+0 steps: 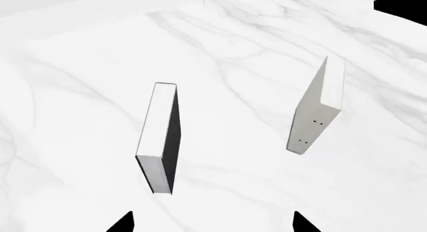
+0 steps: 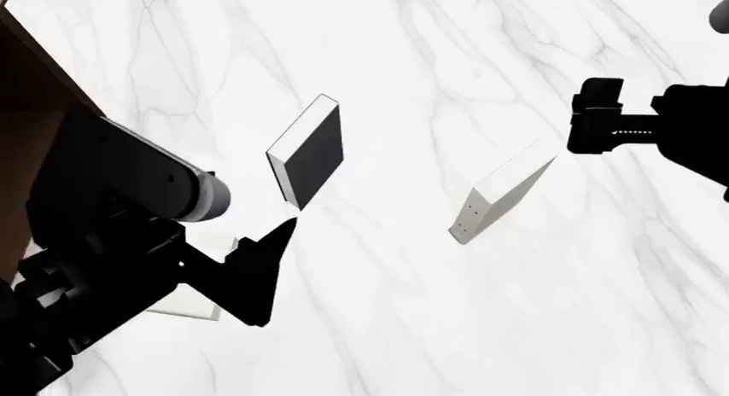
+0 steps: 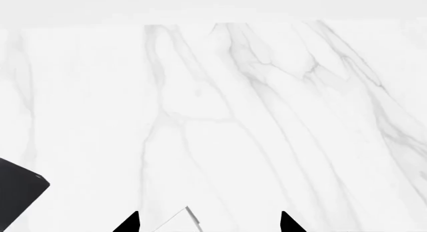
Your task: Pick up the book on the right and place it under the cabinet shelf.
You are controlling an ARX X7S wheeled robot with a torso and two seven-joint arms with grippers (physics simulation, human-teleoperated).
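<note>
- Left wrist view: left gripper (image 1: 212, 221) shows only two dark fingertips spread wide, nothing between them. Black-covered book (image 1: 162, 137) stands on edge ahead of one fingertip; the thin pale book (image 1: 317, 106) stands ahead of the other tip, a bit farther out. Both long axes run away from the jaws across the marble table (image 1: 80, 67).
- Head view: right gripper (image 2: 592, 114) sits just beyond and right of the thin pale book (image 2: 499, 193); I can't tell whether its jaws are spread. Left arm looks nearer, so likely the one to grab. Cabinet (image 2: 29, 89) is at far left, well apart; contents hidden.
- Right wrist view: right gripper (image 3: 208, 223) tips spread, empty; a pale book corner (image 3: 179, 219) pokes up between them.
</note>
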